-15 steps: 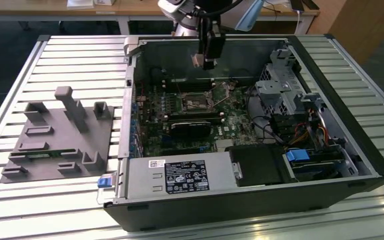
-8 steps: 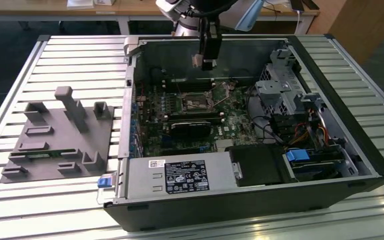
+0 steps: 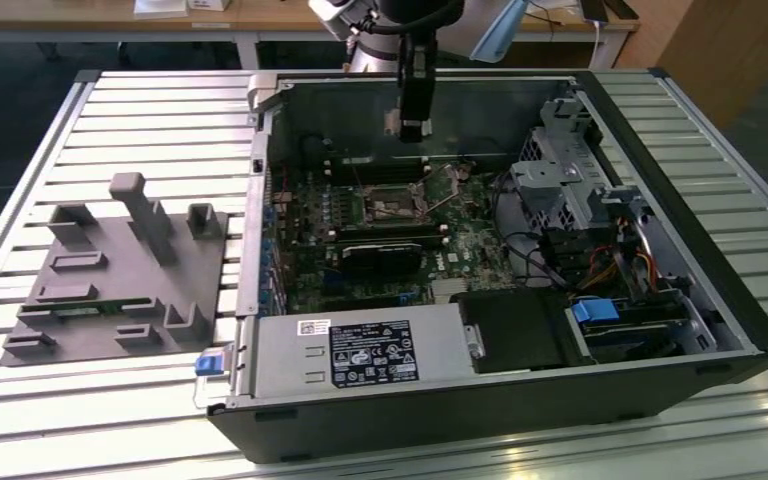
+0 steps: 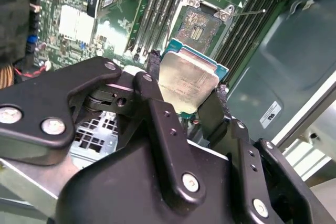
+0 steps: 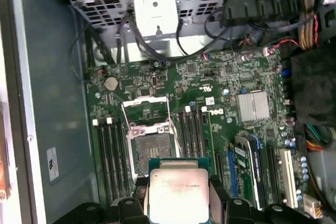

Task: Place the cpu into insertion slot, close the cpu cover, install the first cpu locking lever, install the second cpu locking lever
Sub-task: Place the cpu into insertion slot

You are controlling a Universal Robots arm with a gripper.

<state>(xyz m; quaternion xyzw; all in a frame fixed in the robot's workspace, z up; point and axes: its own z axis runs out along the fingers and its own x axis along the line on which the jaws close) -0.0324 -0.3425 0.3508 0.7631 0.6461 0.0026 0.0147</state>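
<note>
Now, in the exterior view, the black gripper [image 3: 412, 128] is hanging inside the open black computer case [image 3: 491, 425], over the green motherboard [image 3: 471, 225] and its small square dark insertion slot with a silver rim [image 3: 392, 207].

In the second wrist view, two black fingers [image 4: 152, 66] are squeezing the cpu [image 4: 186, 83], a small flat square chip, by opposite sides. No side is longer. Its silver-grey top is facing the camera, with a thin green edge showing. It is hanging near the slot, not in it.

In the first wrist view, the chip's sides are lining up with the slot's, and the thin silver cpu cover frame [image 5: 145, 106] is standing open.
</note>
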